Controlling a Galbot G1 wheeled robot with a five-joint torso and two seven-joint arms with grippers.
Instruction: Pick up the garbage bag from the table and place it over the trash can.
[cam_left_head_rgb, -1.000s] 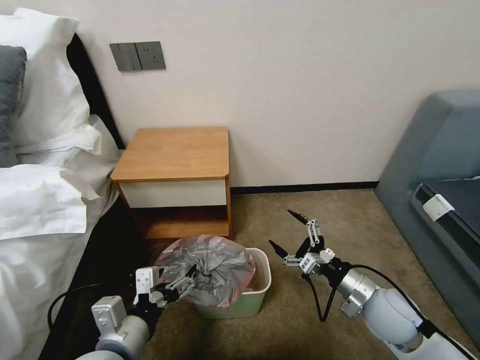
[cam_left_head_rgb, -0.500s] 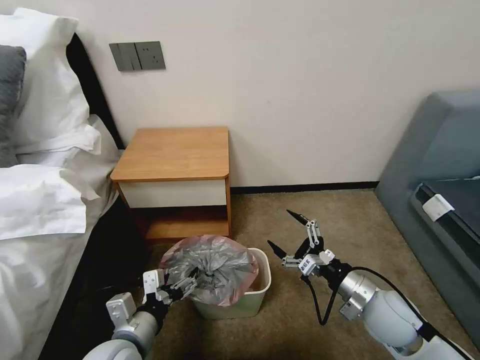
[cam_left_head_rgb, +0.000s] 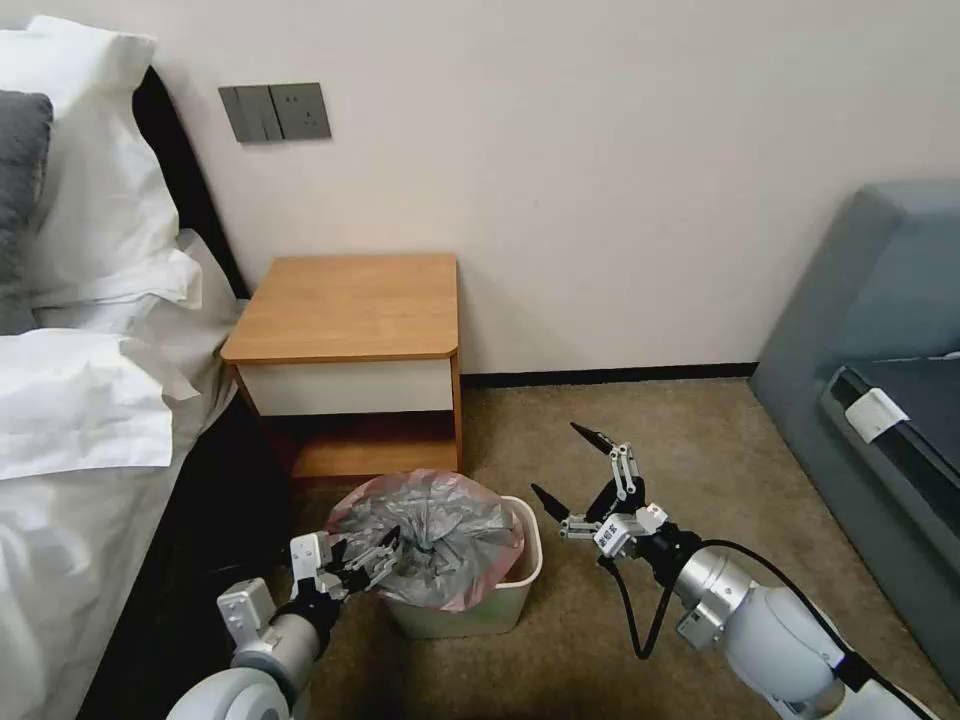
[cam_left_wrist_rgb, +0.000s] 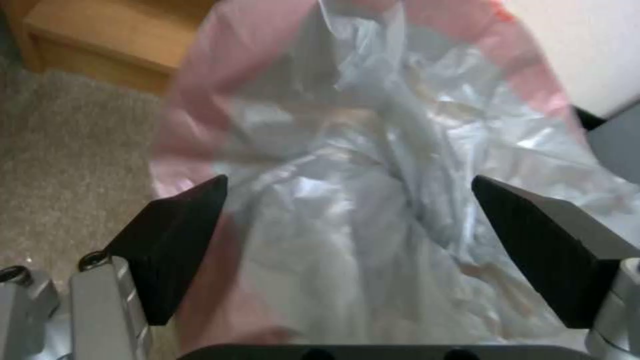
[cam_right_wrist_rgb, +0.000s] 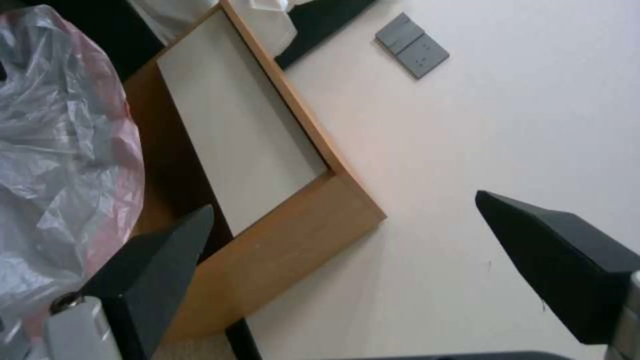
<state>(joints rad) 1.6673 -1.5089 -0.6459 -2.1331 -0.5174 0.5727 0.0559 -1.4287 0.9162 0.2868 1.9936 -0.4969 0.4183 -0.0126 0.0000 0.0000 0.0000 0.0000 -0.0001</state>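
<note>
The garbage bag (cam_left_head_rgb: 435, 535) lies crumpled in a grey-pink heap over the top of the cream trash can (cam_left_head_rgb: 470, 612), which stands on the carpet in front of the table (cam_left_head_rgb: 350, 305). A strip of the can's right rim stays uncovered. My left gripper (cam_left_head_rgb: 368, 560) is at the bag's left edge. In the left wrist view my left gripper (cam_left_wrist_rgb: 350, 220) is open, its black fingers (cam_left_wrist_rgb: 177, 240) spread wide with bag plastic (cam_left_wrist_rgb: 373, 200) bulging between them. To the right of the can, above the carpet, my right gripper (cam_left_head_rgb: 557, 460) is open and holds nothing. The right wrist view shows the right gripper (cam_right_wrist_rgb: 343, 202), the bag (cam_right_wrist_rgb: 60, 150) and the table (cam_right_wrist_rgb: 287, 235).
A bed with white sheets and pillows (cam_left_head_rgb: 80, 400) runs along the left, close to the left arm. A grey sofa (cam_left_head_rgb: 880, 380) stands at the right. The wall with a switch plate (cam_left_head_rgb: 275, 110) lies behind the table. Open carpet (cam_left_head_rgb: 650, 420) spreads between the can and the sofa.
My left arm has moved right, toward the can, and the bag has shifted a little to the right over it. The right gripper has drifted slightly left.
</note>
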